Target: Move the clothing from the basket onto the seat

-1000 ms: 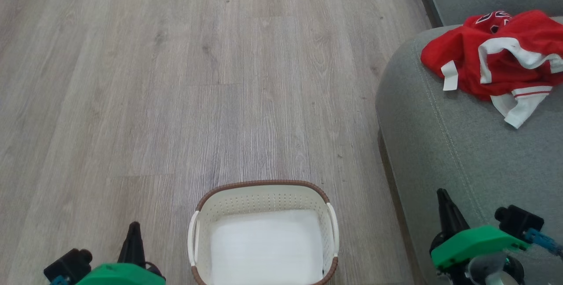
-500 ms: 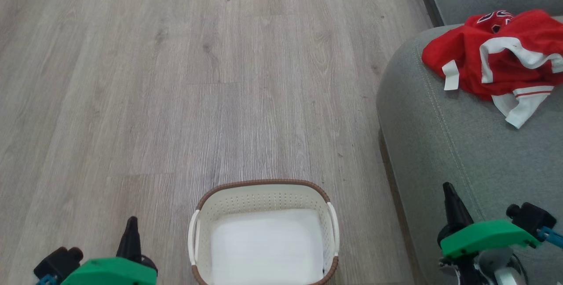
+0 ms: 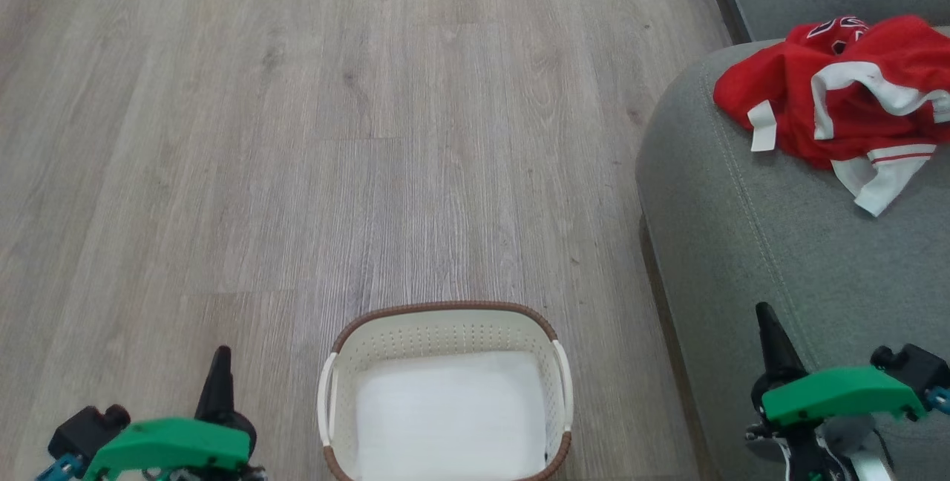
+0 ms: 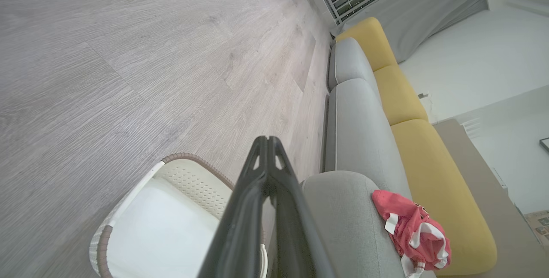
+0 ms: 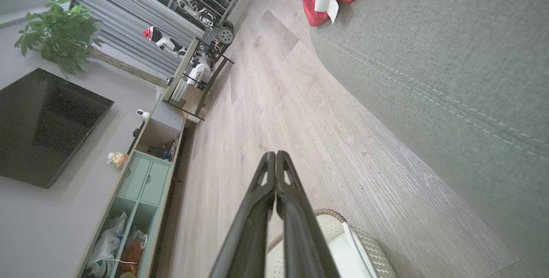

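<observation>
left gripper (image 3: 221, 366) sits low at the left over the floor (image 3: 297, 132), just beside the basket (image 3: 444, 308) and apart from it; fingers pressed together with nothing between them, left wrist view agrees; basket stands upright on the floor in the middle, white bottom bare as far as the head view reaches; its near end is cut off by the frame edge, so I can't rule out an item there; seat (image 3: 742, 243) is to the right, near the basket, no contact that I can make out; right gripper (image 3: 772, 329) hangs over the seat's near part, tips meeting, carrying nothing; clothing (image 3: 839, 95) is a red heap on the far part of the seat, well apart from both grippers; can't tell if the heap is one garment or two.

judgement: transfer looks not yet begun.

risks:
- the heap lies close to the cushion's rounded edge, with the white tag (image 3: 760, 127) and a white-trimmed end trailing loose; slick fabric on a curve could creep off to the floor
- a right-arm sweep across the seat could snag the trim and drag the heap
- the left arm swinging inward could knock the light basket
</observation>
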### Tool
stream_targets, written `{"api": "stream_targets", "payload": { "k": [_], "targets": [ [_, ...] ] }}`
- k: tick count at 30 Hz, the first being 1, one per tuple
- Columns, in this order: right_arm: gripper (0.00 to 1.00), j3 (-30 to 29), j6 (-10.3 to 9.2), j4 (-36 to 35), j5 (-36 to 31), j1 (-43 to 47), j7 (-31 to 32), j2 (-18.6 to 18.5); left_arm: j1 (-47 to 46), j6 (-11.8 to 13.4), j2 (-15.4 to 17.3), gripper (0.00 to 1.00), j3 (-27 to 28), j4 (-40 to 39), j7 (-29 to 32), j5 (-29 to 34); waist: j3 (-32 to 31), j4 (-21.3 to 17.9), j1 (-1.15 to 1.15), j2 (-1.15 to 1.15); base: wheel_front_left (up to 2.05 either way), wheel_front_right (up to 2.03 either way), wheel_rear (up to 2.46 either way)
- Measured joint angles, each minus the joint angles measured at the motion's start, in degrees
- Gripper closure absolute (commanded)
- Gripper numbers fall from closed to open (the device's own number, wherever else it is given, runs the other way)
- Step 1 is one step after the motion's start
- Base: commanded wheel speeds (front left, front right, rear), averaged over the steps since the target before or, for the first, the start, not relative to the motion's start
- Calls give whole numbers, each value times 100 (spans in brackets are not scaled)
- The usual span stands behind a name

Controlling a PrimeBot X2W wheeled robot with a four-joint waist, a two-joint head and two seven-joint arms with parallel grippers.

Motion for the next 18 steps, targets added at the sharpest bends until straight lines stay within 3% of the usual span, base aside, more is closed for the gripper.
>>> {"api": "stream_targets", "payload": {
  "k": [18],
  "targets": [
    [100,-144,0,-138,1174,-13,293,10,-201,-176,-8,100,157,3,288,-1101,22,15,0,0,0,0,0]
  ]
}}
